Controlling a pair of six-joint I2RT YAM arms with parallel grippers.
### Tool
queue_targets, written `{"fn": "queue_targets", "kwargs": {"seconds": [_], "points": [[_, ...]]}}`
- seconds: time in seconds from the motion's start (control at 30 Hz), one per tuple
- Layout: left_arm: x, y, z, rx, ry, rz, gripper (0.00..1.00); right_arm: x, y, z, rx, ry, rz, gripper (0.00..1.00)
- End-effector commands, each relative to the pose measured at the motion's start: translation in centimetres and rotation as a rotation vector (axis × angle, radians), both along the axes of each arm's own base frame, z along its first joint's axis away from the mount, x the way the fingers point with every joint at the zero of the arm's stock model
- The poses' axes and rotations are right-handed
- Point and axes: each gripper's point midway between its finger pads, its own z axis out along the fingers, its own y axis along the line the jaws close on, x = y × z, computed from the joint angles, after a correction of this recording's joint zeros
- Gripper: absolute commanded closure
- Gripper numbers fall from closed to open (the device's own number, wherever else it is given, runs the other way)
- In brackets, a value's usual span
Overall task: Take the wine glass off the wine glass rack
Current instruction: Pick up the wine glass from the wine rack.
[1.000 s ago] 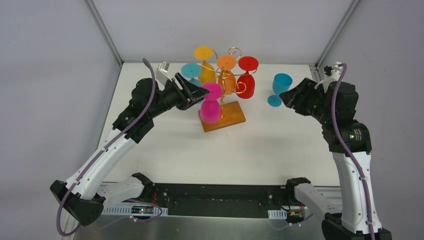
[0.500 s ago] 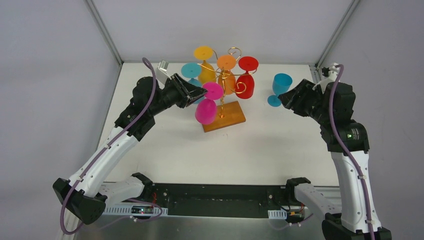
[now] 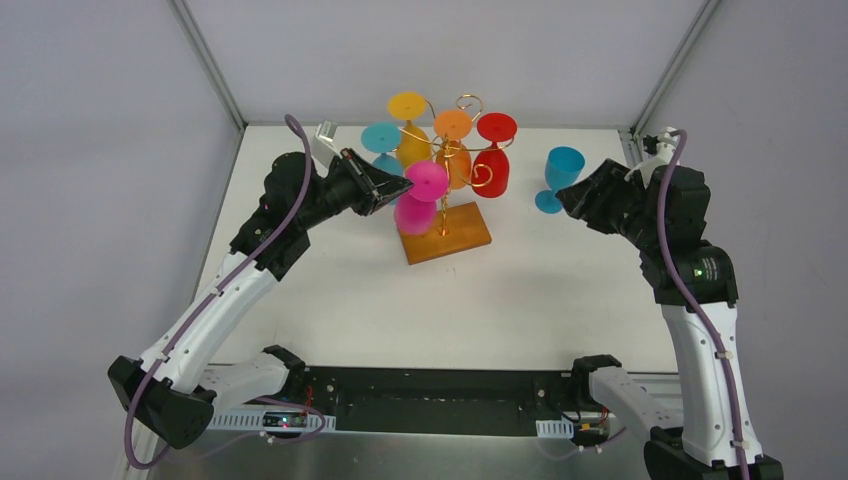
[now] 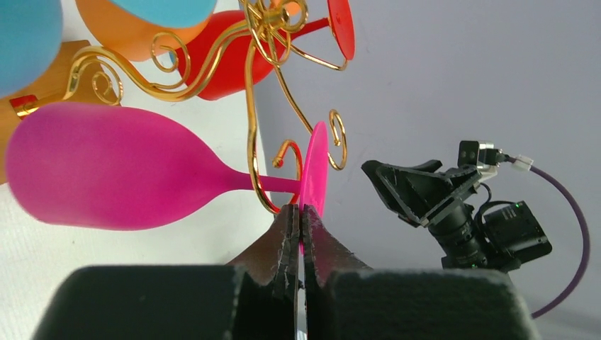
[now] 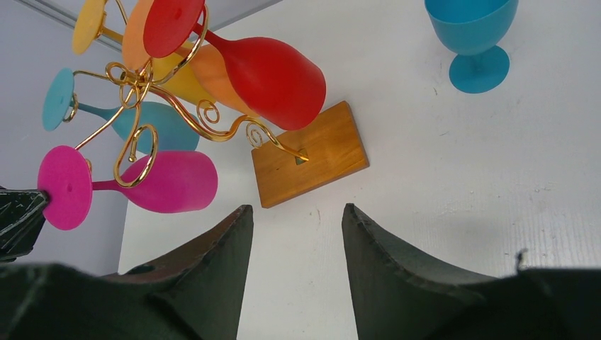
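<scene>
Now, left gripper is clamped shut on the rim of the pink glass's foot; the disc sits edge-on between the tips. How deep the pads bite is hard to judge, since the fingers hide the contact.

Position: the glass hangs on the rack, directly ahead of the left fingertips. Its long axis runs crosswise to the fingers, with the foot at the tips, the stem passing through a gold hook just beyond them, and the bowl out to the gripper's left.

Right gripper: jaws apart, holding nothing. The rack lies well ahead of it and to its left, and a blue glass stands on the table ahead to its right. The left arm is clearly the nearer one.

Judgement: the coming move turns on that hook. The stem must slide out through the hook's open end before the glass can come away.

Views: the left wrist shows the pinch and the hook around the stem. The overhead view shows neither, but it shows the bowl tilted down toward the wooden base. The right wrist view shows the foot flat-on, with the left fingertip at its far edge.
</scene>
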Motion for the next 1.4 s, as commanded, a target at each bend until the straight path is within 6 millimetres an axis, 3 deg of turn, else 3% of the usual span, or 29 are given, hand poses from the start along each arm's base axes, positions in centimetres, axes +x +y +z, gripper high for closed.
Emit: {"fn": "queue_targets", "kwargs": {"seconds": [0.0, 0.53, 1.0, 1.37], "points": [[-0.1, 0.6, 1.8, -0.043, -0.057, 0.001, 1.00, 0.0, 0.3, 1.5, 0.023, -0.064, 0.009, 0.48], [1.1, 3.5, 3.1, -0.061, -0.060, 0.071, 1.00, 0.1, 0.5, 1.5, 0.032, -0.066, 0.012, 0.48], [3.7, 1.2, 4.7, -0.114, -0.049, -0.006, 1.00, 0.1, 0.4, 1.2, 0.024, -0.068, 0.014, 0.48], [4.2, 0.1, 5.6, -0.155, -0.046, -0.050, 1.00, 0.4, 0.6, 1.1, 0.028, -0.061, 0.020, 0.48]]}}
